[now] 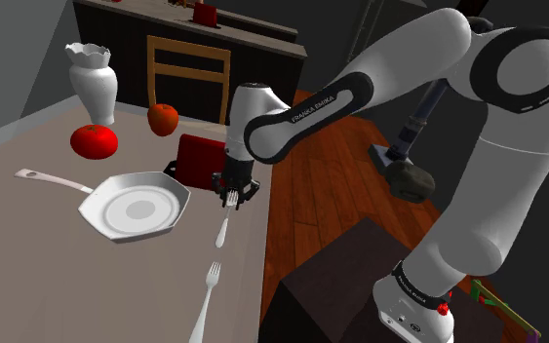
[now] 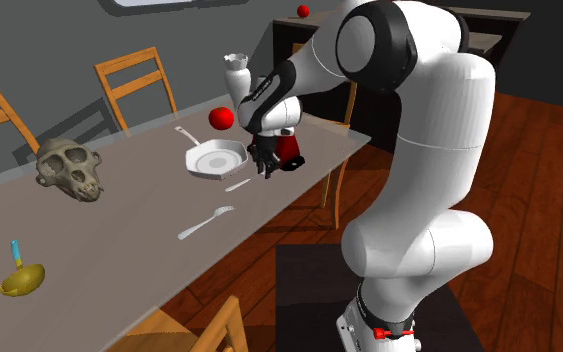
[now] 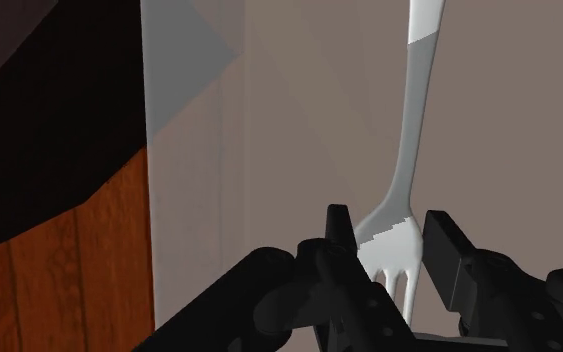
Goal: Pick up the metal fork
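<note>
Grasp apparently made, lift to come: the black two-finger pincer (image 3: pixel 389 225) clasps the tined head of the pale metal fork (image 3: pixel 419 120), its handle running away from the pincer along the grey-brown counter (image 1: pixel 28 244), a white long-handled pan (image 1: pixel 136 207) just beside, reddish wooden floor (image 1: pixel 331 195) past the counter's edge.

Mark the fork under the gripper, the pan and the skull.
Fork (image 3: pixel 415 140), wrist view: on its handle.
Pan (image 1: pixel 136 208), shoulder view: on its flat base.
Skull (image 2: pixel 65 157), second exterior view: on its cranium.
</note>
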